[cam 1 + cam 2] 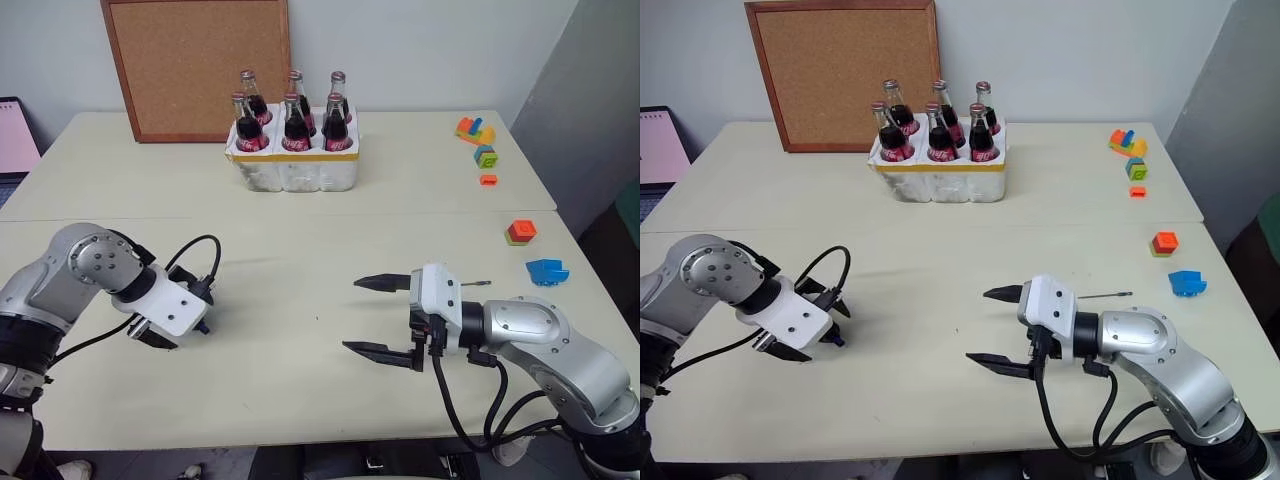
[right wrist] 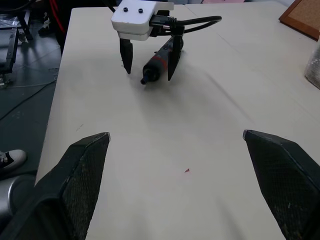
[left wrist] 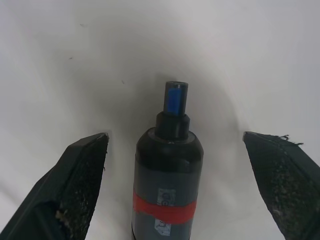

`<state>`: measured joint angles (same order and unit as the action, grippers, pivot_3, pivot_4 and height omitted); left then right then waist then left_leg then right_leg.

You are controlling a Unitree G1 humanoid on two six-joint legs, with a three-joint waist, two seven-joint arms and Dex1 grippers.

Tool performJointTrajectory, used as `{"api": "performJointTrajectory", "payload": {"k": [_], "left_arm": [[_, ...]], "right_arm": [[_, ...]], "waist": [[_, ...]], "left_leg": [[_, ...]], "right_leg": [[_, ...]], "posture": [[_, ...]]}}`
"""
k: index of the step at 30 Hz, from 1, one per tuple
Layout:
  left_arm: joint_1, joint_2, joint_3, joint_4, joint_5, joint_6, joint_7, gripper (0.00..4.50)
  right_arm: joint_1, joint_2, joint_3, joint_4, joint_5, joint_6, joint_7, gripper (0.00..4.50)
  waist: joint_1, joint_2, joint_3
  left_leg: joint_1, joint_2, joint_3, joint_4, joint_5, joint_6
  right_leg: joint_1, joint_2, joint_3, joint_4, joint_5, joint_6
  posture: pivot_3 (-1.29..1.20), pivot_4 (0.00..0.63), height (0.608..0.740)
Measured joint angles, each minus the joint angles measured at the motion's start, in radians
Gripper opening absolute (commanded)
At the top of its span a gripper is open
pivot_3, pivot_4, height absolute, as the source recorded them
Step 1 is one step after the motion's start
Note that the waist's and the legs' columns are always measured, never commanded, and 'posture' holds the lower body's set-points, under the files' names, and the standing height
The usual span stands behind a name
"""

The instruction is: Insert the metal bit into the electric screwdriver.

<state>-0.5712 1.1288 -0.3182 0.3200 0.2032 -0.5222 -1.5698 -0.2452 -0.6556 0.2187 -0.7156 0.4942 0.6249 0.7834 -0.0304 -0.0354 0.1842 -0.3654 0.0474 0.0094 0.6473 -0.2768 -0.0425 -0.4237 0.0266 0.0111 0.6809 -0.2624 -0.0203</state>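
The left tool straddles the electric screwdriver lying on the counter, fingers wide and gripping nothing, the right tool likewise spread and empty with the metal bit behind it, so an off-centre closure could roll the screwdriver away.

The left gripper points steeply down, and its two black fingers stand wide apart, not closed on anything. The left arm is bent, with the wrist low. The right gripper points almost level toward the robot's left, and its fingers are spread fully and hold nothing.
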Motion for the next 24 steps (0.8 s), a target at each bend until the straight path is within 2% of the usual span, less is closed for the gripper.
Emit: {"api": "performJointTrajectory", "payload": {"k": [11,20,24], "left_arm": [[0.039,-0.007,0.006,-0.022,0.065,-0.012,0.093,1.64],[0.031,-0.015,0.003,-0.029,0.079,0.015,0.113,1.62],[0.021,-0.084,0.028,-0.101,-0.042,0.255,0.071,1.62]], "right_arm": [[0.014,-0.006,-0.001,-0.006,-0.001,-0.001,0.001,4.5],[0.017,-0.02,-0.006,-0.006,-0.001,-0.001,0.001,4.5],[0.029,-0.053,-0.057,-0.01,0.014,-0.001,0.008,4.5]], "waist": [[0.001,0.002,-0.002],[0.004,0.003,-0.002],[0.008,0.003,-0.002]], "left_leg": [[0.003,0.0,-0.001,0.0,0.0,0.0],[0.002,0.0,-0.004,0.0,0.0,0.0],[-0.001,-0.001,-0.004,0.003,0.0,0.0]], "right_leg": [[0.003,0.0,-0.001,0.001,0.0,0.0],[0.003,0.0,-0.004,0.002,0.001,0.001],[0.003,0.001,-0.004,0.001,0.001,0.001]], "posture": [[0.0,0.15,0.74],[0.0,0.15,0.74],[0.0,0.15,0.74]]}}
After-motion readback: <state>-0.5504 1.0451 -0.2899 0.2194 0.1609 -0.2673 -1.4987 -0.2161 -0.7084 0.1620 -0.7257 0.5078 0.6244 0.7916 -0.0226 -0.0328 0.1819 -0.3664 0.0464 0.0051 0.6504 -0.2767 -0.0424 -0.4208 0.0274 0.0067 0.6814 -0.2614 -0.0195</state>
